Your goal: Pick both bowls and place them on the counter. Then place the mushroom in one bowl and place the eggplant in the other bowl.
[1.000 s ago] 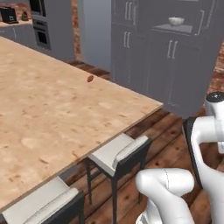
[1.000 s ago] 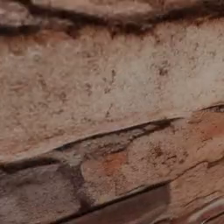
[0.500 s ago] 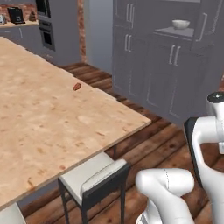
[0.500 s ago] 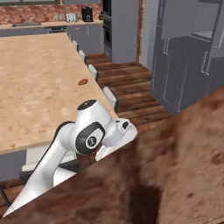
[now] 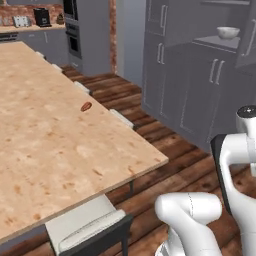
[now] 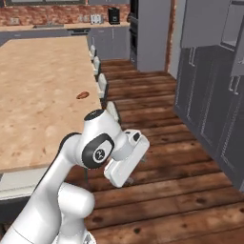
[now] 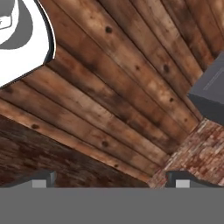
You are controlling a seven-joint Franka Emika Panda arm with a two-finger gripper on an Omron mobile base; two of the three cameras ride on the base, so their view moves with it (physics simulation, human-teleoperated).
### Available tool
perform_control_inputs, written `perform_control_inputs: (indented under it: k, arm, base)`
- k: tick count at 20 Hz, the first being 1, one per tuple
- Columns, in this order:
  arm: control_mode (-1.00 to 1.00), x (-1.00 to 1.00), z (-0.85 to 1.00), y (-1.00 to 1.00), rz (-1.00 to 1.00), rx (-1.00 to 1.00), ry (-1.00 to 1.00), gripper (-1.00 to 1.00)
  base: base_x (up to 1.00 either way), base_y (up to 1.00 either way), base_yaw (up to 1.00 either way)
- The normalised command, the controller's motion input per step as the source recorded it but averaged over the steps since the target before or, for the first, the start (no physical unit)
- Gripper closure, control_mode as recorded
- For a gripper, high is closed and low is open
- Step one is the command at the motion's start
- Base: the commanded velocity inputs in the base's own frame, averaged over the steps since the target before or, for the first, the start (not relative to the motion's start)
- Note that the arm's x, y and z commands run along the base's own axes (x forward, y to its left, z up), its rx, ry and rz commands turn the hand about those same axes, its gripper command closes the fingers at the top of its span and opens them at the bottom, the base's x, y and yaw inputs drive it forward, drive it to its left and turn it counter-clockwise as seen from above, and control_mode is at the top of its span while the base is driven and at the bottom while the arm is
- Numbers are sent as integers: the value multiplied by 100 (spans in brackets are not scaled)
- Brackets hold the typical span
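Look at the hand view first: your gripper (image 7: 111,179) has its jaws spread wide apart, the two dark fingertips (image 7: 41,178) sitting at 7 and 5 o'clock of the frame, with nothing between them. It looks straight down on the dark plank floor (image 7: 113,83), with a corner of grey cabinet (image 7: 210,94) at 3 o'clock and a patch of red brick (image 7: 197,153) at 4 o'clock.

In the left base view the counter (image 5: 45,150) fills the left half. On it you can see the mushroom (image 5: 86,106), a small reddish-brown oval lying alone near the counter's right-hand edge, at about 10 o'clock of the frame. The right base view shows the same mushroom (image 6: 82,95) on the counter (image 6: 38,95) at about 10 o'clock, close to the edge facing the stools (image 6: 102,83).

One bowl (image 5: 228,32), pale and round, stands on the grey shelf of the tall cupboard (image 5: 200,85) at 1 o'clock in the left base view, well apart from the counter. A white-seated stool (image 5: 87,225) is tucked under the counter's near corner at 7 o'clock.
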Motion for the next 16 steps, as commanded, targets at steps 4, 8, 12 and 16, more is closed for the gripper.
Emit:
perform_control_inputs:
  k: [4, 8, 12, 16]
  arm:
    - [100, 0, 0, 0, 0, 0, 0, -100]
    - [100, 0, 0, 0, 0, 0, 0, -100]
    - [100, 0, 0, 0, 0, 0, 0, -100]
    - [100, 0, 0, 0, 0, 0, 0, -100]
  base:
    - [54, -57, 30]
    - [51, -58, 31]
    - [35, -84, 25]
    - [39, -88, 23]
